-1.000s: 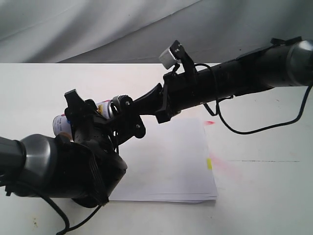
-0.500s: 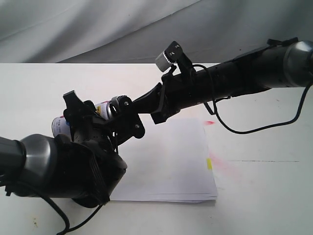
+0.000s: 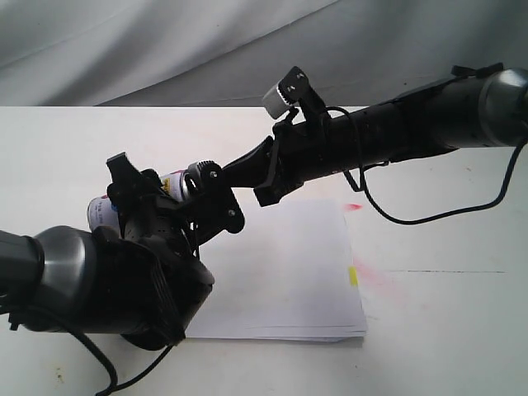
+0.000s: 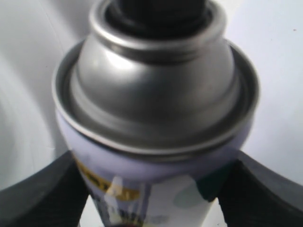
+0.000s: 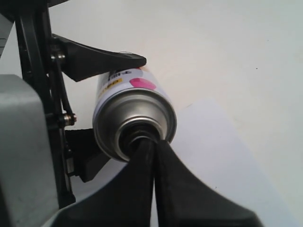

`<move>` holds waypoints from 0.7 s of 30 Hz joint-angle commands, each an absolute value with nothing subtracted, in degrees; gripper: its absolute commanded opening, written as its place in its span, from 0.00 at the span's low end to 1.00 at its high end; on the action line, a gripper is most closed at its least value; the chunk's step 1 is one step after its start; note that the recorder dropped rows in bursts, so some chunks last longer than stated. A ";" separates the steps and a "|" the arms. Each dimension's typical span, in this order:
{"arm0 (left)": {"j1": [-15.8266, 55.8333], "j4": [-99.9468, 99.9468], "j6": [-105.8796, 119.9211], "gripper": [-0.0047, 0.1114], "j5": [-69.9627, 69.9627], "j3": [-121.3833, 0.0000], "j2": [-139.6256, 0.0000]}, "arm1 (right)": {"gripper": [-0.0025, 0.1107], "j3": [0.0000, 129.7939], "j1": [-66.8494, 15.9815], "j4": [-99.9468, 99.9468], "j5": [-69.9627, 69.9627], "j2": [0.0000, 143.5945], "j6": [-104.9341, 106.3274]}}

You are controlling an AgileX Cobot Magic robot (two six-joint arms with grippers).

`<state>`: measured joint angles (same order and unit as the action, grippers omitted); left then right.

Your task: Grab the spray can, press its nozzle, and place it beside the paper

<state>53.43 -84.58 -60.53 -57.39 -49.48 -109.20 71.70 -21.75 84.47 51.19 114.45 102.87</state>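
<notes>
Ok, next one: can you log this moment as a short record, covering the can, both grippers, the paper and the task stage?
spray can: off the table, tipped sideways
left gripper: shut on the can's body
right gripper: shut, tips against the can's top
nozzle: hidden behind those tips; pressed or not, cannot tell
paper: flat on the table
stage: pressing step; can not yet set down

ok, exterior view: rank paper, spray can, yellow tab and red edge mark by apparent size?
1. paper: by far the largest.
2. spray can: only parts of it show, still clearly bigger than the marks.
3. yellow tab and red edge mark: both tiny, too alike to rank.
</notes>
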 commanded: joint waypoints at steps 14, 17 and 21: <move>53.92 -86.50 -61.42 0.04 -59.78 -49.54 -108.82 | 0.02 72.13 -22.16 85.60 50.99 114.41 103.64; 53.92 -86.64 -61.42 0.04 -59.93 -49.54 -108.82 | 0.02 72.13 -22.16 85.60 50.99 114.41 103.64; 53.92 -86.61 -61.53 0.04 -59.93 -49.54 -108.82 | 0.02 72.13 -22.29 85.60 50.35 114.41 103.64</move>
